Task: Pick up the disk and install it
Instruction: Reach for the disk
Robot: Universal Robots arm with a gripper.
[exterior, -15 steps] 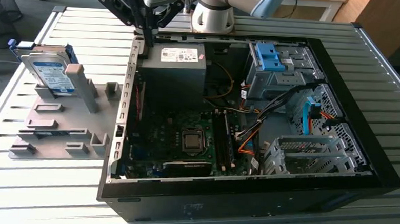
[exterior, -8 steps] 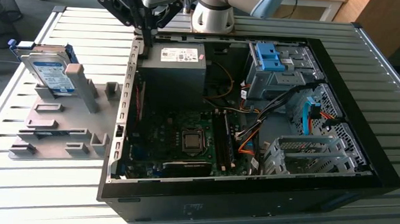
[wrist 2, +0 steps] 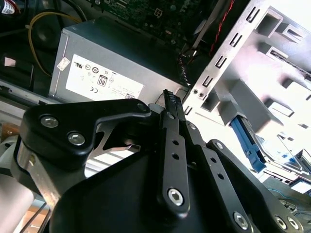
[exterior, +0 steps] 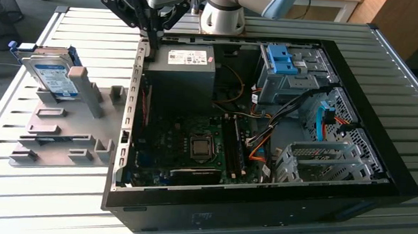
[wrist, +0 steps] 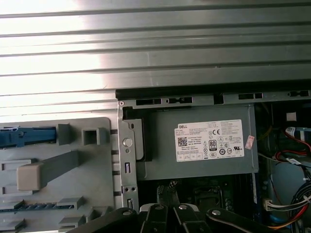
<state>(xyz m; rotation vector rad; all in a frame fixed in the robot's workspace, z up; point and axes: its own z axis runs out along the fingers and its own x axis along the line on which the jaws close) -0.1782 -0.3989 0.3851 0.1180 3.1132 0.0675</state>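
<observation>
Leaning on rack (exterior: 64, 141), exterior view, disk (exterior: 53, 79); fingers (wrist 2: 171, 116) together, empty, in second wrist view

One disk (exterior: 56, 78), one computer case (exterior: 261, 212), one grey rack (exterior: 63, 142), one pincer (exterior: 154, 39).

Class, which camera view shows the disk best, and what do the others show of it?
The exterior view: the disk stands whole, label showing, in the grey holder. The second wrist view catches part of it behind a post; the first wrist view shows its blue rail edge-on.
</observation>
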